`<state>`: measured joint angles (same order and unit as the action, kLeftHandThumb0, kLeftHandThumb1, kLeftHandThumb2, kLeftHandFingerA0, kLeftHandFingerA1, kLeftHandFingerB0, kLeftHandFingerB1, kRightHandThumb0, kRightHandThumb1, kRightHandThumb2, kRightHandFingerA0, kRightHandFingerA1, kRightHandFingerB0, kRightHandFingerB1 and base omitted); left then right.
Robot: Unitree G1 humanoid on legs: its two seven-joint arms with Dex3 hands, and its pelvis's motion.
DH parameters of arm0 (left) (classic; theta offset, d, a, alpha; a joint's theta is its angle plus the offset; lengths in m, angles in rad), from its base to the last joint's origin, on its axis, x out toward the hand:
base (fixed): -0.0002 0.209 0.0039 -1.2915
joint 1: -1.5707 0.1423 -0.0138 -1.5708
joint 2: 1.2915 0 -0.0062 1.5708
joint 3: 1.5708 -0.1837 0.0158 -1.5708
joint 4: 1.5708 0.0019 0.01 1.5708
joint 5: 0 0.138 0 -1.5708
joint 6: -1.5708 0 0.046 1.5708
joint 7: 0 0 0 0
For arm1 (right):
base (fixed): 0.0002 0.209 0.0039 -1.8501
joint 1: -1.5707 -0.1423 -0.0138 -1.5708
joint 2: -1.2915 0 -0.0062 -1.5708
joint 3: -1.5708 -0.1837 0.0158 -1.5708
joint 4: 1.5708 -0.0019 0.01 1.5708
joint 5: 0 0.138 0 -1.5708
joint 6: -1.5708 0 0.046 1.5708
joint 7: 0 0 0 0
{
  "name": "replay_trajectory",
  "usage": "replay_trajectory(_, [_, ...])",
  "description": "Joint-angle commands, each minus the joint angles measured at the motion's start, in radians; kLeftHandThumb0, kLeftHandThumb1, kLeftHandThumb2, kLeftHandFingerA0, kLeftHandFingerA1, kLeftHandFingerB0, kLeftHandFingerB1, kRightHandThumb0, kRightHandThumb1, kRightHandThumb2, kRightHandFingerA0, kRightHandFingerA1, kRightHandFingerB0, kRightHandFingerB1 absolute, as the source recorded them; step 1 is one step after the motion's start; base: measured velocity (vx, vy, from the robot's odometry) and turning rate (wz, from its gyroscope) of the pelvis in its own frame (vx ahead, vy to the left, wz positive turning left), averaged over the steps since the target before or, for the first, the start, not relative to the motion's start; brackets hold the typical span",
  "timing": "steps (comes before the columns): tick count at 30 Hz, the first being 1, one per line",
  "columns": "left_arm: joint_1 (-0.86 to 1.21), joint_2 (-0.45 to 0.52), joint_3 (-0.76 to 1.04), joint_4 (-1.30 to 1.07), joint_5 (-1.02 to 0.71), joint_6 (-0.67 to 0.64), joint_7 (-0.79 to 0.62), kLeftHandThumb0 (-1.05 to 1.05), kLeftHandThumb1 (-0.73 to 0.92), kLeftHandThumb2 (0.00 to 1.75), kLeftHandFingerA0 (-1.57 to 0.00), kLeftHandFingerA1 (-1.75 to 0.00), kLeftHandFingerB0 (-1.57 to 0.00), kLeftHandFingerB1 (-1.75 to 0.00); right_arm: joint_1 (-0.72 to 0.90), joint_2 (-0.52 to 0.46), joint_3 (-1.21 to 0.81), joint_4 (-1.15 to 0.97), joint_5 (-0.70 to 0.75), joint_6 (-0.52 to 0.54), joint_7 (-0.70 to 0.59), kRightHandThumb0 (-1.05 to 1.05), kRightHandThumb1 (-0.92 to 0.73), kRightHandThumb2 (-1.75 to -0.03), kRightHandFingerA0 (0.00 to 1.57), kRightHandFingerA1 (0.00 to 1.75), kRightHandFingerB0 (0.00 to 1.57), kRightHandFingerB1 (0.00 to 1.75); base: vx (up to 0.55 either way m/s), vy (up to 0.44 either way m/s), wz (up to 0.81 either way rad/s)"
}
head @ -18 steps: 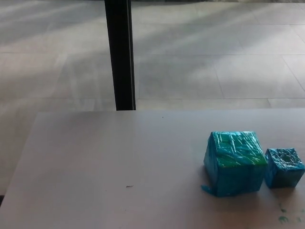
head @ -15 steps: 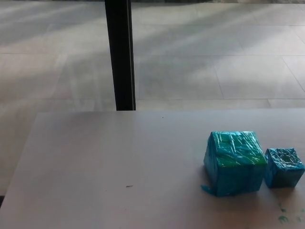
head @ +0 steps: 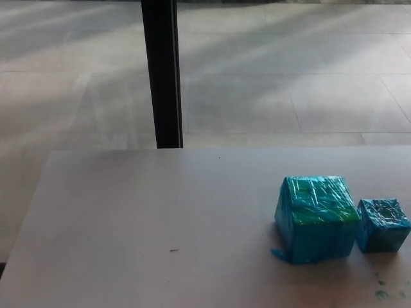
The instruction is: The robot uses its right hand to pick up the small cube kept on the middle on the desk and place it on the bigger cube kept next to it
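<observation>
On the pale grey desk (head: 160,218), the small teal plastic-wrapped cube (head: 383,224) sits just beside the bigger teal-and-green wrapped cube (head: 316,218), unstacked; neither hand shows.

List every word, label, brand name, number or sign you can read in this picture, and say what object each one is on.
None: no readable text shows anywhere.
The big cube has only crinkled blue and green wrap, with no lettering.
The small cube has plain blue wrap, with no lettering.
The desk carries only small specks, and green smudges near its right front corner, not writing.
The black post and the tiled floor are unmarked.
</observation>
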<state>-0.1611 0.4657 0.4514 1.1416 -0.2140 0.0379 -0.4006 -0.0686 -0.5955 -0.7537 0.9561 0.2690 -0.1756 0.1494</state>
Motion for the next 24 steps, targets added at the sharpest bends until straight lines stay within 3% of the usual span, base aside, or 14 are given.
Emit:
replay_trajectory(1, [0.01,0.012,0.0,0.004,-0.017,0.013,-0.003,-0.97,0.73,0.78,-0.28,-0.42,-0.2,-0.35,-0.058,-0.08,-0.045,-0.029,0.076,0.11,-0.058,-0.65,-0.8,-0.63,0.3,0.91,0.22,0.52,0.0,0.0,0.0])
replay_trajectory(2, [0.01,0.012,0.001,0.004,-0.02,0.014,-0.006,-0.9,0.85,0.66,-0.29,-0.38,-0.22,-0.31,-0.079,-0.092,-0.051,-0.034,0.08,0.131,-0.079,-0.64,-0.8,-0.63,0.32,0.87,0.23,0.51,0.0,0.0,0.0])
replay_trajectory(4, [0.008,0.013,0.001,0.011,-0.02,0.011,-0.006,-0.89,0.66,1.03,-0.22,-0.48,-0.15,-0.43,-0.114,-0.108,-0.064,-0.052,0.093,0.129,-0.077,-0.65,-0.78,-0.63,0.32,0.81,0.24,0.5,0.0,0.0,0.0])
replay_trajectory(6, [0.009,0.012,0.003,0.01,-0.023,0.014,-0.001,-0.97,0.73,0.77,-0.28,-0.42,-0.2,-0.35,-0.148,-0.122,-0.062,-0.079,0.091,0.131,-0.084,-0.73,-0.74,-0.62,0.43,0.85,0.32,0.53,0.0,0.0,0.0])
replay_trajectory(7, [0.014,0.013,-0.004,0.007,-0.015,0.008,0.002,-0.91,0.84,0.66,-0.3,-0.39,-0.23,-0.31,-0.174,-0.124,-0.06,-0.144,0.1,0.162,-0.101,-0.69,-0.57,-0.98,0.49,0.81,0.31,0.58,0.0,0.0,0.0])
replay_trajectory(9, [0.017,0.014,-0.002,0.006,-0.02,0.011,-0.002,-0.98,0.72,0.77,-0.29,-0.43,-0.21,-0.36,-0.182,-0.126,-0.039,-0.236,0.088,0.194,-0.1,-0.74,-0.62,-1.0,0.43,0.76,0.27,0.56,0.0,0.0,0.0])
replay_trajectory(11, [0.019,0.014,0.002,0.006,-0.024,0.014,-0.005,-0.92,0.84,0.67,-0.3,-0.4,-0.22,-0.32,-0.204,-0.128,-0.024,-0.293,0.082,0.223,-0.106,-0.76,-0.74,-0.62,0.38,0.74,0.33,0.5,0.0,0.0,0.0])
replay_trajectory(13, [0.023,0.016,0.0,0.006,-0.021,0.016,-0.002,-0.91,0.84,0.66,-0.3,-0.4,-0.23,-0.31,-0.243,-0.13,0.019,-0.371,0.065,0.235,-0.093,-0.78,-0.73,-0.62,0.35,0.67,0.33,0.49,0.0,0.0,0.0])
replay_trajectory(14, [0.022,0.016,-0.001,0.006,-0.021,0.015,-0.001,-0.98,0.72,0.77,-0.28,-0.42,-0.2,-0.35,-0.261,-0.13,0.06,-0.421,0.042,0.222,-0.077,-0.78,-0.57,-0.95,0.31,0.64,0.29,0.55,0.0,0.0,0.0])
replay_trajectory(19, [0.023,0.018,-0.006,0.005,-0.016,0.013,-0.003,-0.98,0.72,0.79,-0.28,-0.43,-0.2,-0.36,-0.274,-0.112,0.159,-0.566,0.007,0.233,-0.07,-0.58,-0.76,-0.63,0.31,0.44,0.27,0.29,0.0,0.0,0.0])
replay_trajectory(20, [0.026,0.018,-0.004,0.005,-0.019,0.015,-0.009,-0.91,0.84,0.66,-0.29,-0.39,-0.22,-0.32,-0.286,-0.12,0.214,-0.612,-0.004,0.259,-0.036,-0.27,-0.61,-1.11,0.09,0.53,0.06,0.5,0.0,0.0,0.0])
replay_trajectory(21, [0.026,0.018,0.003,0.005,-0.028,0.021,-0.014,-0.9,0.65,1.02,-0.22,-0.49,-0.16,-0.43,-0.299,-0.122,0.24,-0.626,0.013,0.256,0.011,-0.3,-0.66,-1.14,0.03,0.52,0.0,0.47,0.0,0.0,0.0])
replay_trajectory(23, [0.027,0.018,-0.003,0.003,-0.02,0.016,-0.008,-0.91,0.84,0.66,-0.28,-0.39,-0.22,-0.31,-0.322,-0.121,0.289,-0.656,0.012,0.27,0.035,-0.32,-0.62,-1.12,0.04,0.52,0.0,0.48,0.0,0.0,0.0])
replay_trajectory(24, [0.029,0.019,-0.012,0.0,-0.01,0.008,-0.003,-0.91,0.67,1.05,-0.23,-0.49,-0.14,-0.42,-0.345,-0.127,0.325,-0.651,-0.003,0.281,0.044,-0.34,-0.58,-1.1,0.04,0.52,0.0,0.48,0.0,0.0,0.0])
